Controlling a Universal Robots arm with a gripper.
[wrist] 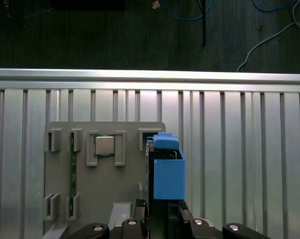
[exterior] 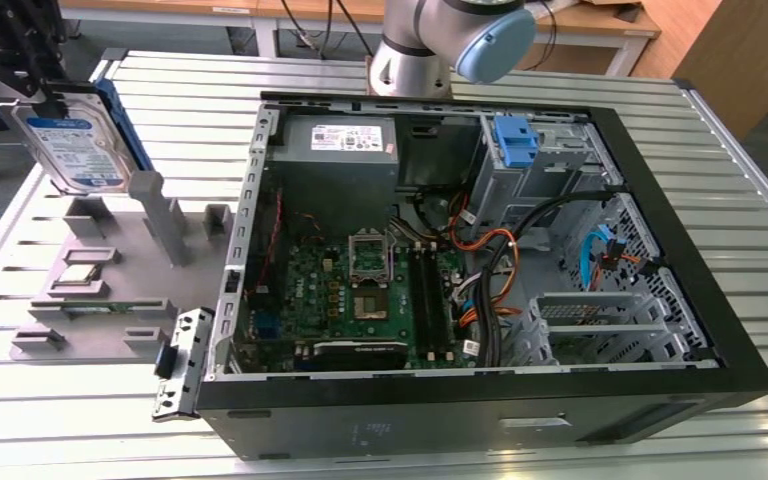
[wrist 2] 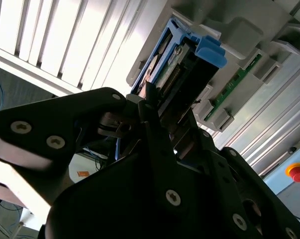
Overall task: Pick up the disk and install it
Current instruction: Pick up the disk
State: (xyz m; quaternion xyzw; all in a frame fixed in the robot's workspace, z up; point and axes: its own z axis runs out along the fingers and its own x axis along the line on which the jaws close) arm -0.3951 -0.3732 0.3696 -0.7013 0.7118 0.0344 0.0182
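In the exterior view the disk (exterior: 75, 150), a silver drive with a white-and-blue label in a blue carrier, hangs tilted over the far end of the grey parts fixture (exterior: 117, 330), at the view's left. My gripper (exterior: 35, 105) is shut on its upper end. Both wrist views show the carrier's blue end (wrist 2: 202, 55) (wrist: 167, 169) sticking out beyond my gripper (wrist 2: 162, 117) (wrist: 162, 211), with the fixture (wrist: 105, 189) under it. I cannot tell whether the disk's lower end still touches the fixture.
The open computer case (exterior: 704, 300) lies on the slatted metal table (exterior: 758, 210), its grey drive cage (exterior: 551, 175) topped by a blue bracket (exterior: 515, 140). The fixture holds a processor chip (exterior: 80, 272) (wrist: 105, 145) and a memory stick (exterior: 97, 307). A red button (wrist 2: 299, 173) stands at the table's side.
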